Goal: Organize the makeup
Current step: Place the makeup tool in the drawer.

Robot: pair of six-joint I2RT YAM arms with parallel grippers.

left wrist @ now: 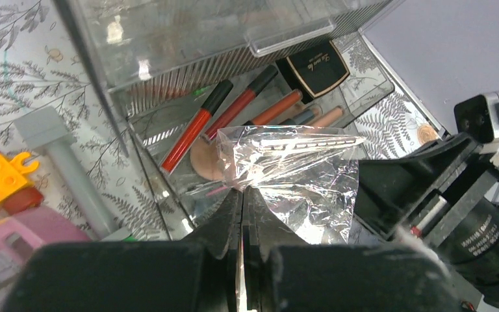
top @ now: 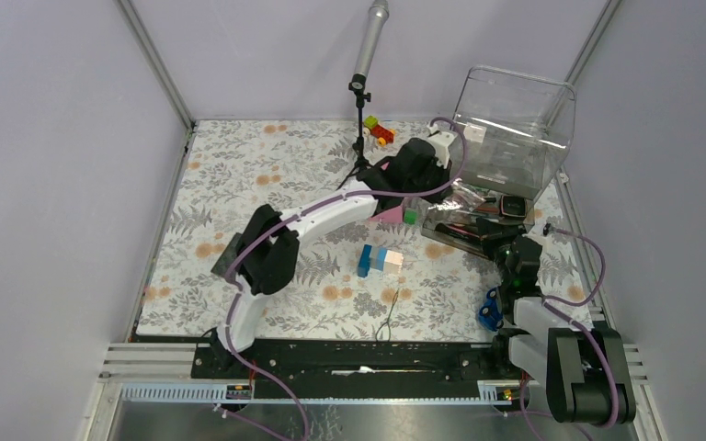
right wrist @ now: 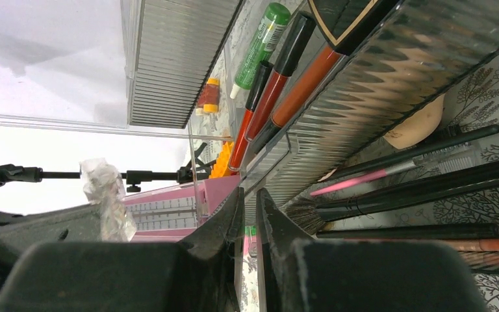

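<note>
One clear organiser (top: 552, 138), one crumpled clear wrap (left wrist: 286, 162), one black compact (left wrist: 316, 65), one green tube (right wrist: 262, 40), one pink pencil (right wrist: 364, 181). Two black-capped red pencils (left wrist: 195, 127), one orange-brown pencil (left wrist: 276, 107). At least three black-handled brushes (right wrist: 422, 195). One blue toy car (top: 489, 310).

Silvery film (left wrist: 286, 162) between left fingers (left wrist: 224, 218), red-black pencils (left wrist: 191, 130) and black compact (left wrist: 315, 65) beyond; ribbed clear tray (right wrist: 338, 97) between right fingers (right wrist: 224, 224)

Left arm (top: 317, 213) extended far forward and to the right. Left gripper (left wrist: 242, 190) fully closed, pinching a clear film (left wrist: 286, 162). Right arm (top: 552, 323) folded short near its base. Right gripper (right wrist: 247, 195) pointing forward, jaws nearly together with a thin slit between them.
</note>
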